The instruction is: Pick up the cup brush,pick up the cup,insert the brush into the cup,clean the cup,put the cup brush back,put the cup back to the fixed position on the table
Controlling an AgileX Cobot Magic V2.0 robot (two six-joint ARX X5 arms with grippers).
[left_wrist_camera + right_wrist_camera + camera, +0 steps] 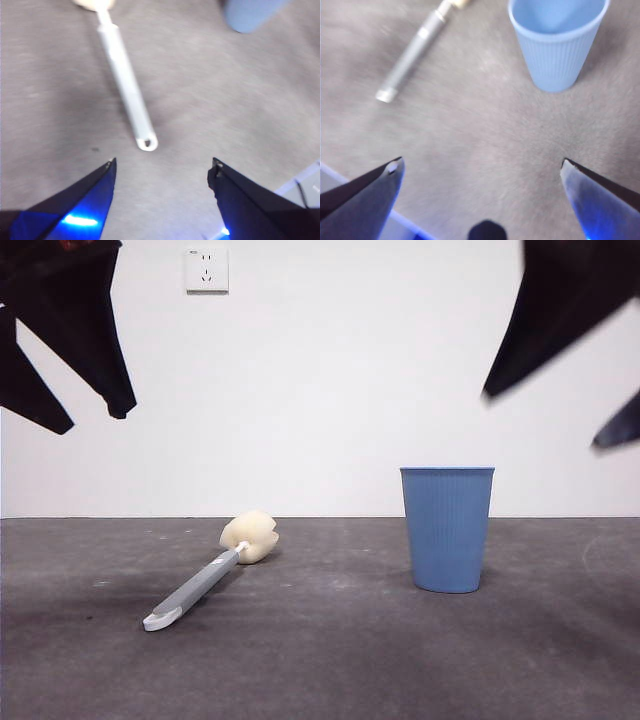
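- Left gripper [162,167] hangs above the table [330,660] with its jaws spread wide and nothing between them; it shows dark at the upper left of the front view.
- Right gripper [481,167] is likewise wide and empty, at the upper right.
- Cup brush [205,578] lies flat at lower left of centre, sponge head toward the wall.
- Cup [447,528] stands upright right of centre, well apart from the brush.

Dark grey table [330,660] carries two things, well apart — the cup brush [205,578] lying flat, the blue cup [447,528] standing upright.
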